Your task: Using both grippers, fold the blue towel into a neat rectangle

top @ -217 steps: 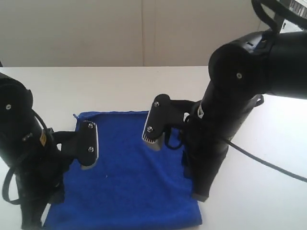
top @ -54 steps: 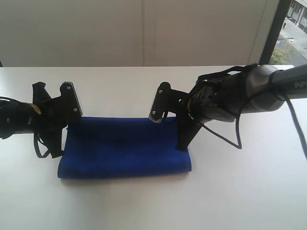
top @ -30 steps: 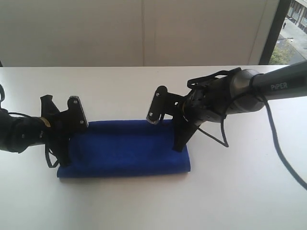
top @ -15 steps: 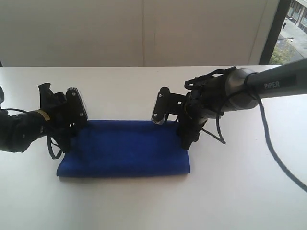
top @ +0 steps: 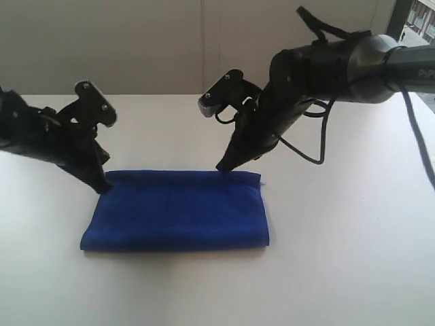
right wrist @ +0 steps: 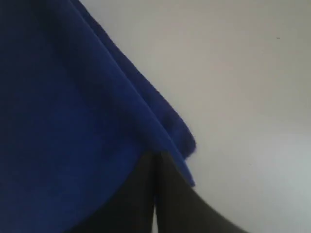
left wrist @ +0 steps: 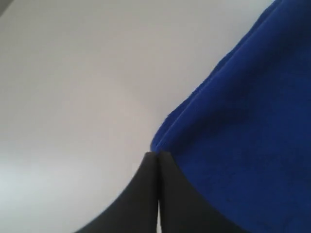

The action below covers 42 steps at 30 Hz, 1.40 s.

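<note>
The blue towel (top: 177,210) lies folded in a flat rectangle on the white table (top: 340,265). My left gripper (top: 103,188) is shut, and its tip is at the towel's far left corner. In the left wrist view the left gripper (left wrist: 157,154) has its black fingers pressed together, with the layered corner of the blue towel (left wrist: 243,121) just beyond them. My right gripper (top: 222,168) is shut too, with its tip at the far edge, right of the middle. In the right wrist view the right gripper (right wrist: 155,154) meets the edge of the blue towel (right wrist: 63,97). No cloth shows between either pair of fingers.
A black cable (top: 319,149) loops off the right arm above the table. A pale wall (top: 170,47) stands behind the table's far edge, with a window strip (top: 414,17) at the upper right.
Both arms have tilted away from the towel's ends. Their tips now point down at its far edge. The towel has been folded into a smaller rectangle.
</note>
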Tool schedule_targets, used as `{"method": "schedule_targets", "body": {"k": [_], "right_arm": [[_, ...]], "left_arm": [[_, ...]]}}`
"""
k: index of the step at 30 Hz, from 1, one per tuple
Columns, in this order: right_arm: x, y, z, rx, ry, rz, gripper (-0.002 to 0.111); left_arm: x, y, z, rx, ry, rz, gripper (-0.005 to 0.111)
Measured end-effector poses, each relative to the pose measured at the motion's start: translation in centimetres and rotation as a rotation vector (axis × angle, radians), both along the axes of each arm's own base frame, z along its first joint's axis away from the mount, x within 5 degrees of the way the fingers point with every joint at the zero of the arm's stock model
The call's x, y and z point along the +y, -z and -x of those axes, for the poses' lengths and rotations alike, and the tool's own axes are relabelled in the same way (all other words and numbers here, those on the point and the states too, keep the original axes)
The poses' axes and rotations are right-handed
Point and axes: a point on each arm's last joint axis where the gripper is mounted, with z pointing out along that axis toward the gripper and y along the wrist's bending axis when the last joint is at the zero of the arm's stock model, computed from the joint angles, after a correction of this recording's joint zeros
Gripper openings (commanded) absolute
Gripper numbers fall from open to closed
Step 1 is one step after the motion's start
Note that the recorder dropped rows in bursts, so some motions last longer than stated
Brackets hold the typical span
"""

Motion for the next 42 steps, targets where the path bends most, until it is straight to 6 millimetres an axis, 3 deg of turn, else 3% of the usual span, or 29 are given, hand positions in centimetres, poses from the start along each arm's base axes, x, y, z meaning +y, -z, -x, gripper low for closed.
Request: {"method": "schedule_targets", "body": {"k": [4, 11, 17, 25, 38, 42], "right_arm": [[-1.2, 0.8, -2.1, 0.083, 0.024, -0.089, 0.000], [-3.5, 3.7, -3.9, 0.162, 0.063, -0.091, 0.000], [-3.7, 5.5, -4.4, 0.163, 0.078, -0.088, 0.000], [-3.7, 7.9, -5.3, 0.134, 0.099, -0.085, 0.000], [-4.2, 7.7, -6.1, 0.045, 0.091, -0.048, 0.000], [-4.1, 5.5, -5.7, 0.027, 0.091, -0.068, 0.000]], "left_arm": [[-1.1, -0.4, -2.8, 0.170, 0.048, 0.026, 0.000], [-1.1, 2.6, -6.4, 0.323, 0.037, 0.033, 0.000], [-1.1, 4.3, -7.1, 0.324, 0.024, 0.024, 0.000], [-0.8, 4.3, -7.4, 0.286, 0.036, -0.022, 0.000], [-0.1, 4.3, -7.6, 0.271, 0.041, -0.066, 0.000], [0.0, 3.3, -7.5, 0.245, 0.047, -0.073, 0.000]]}}
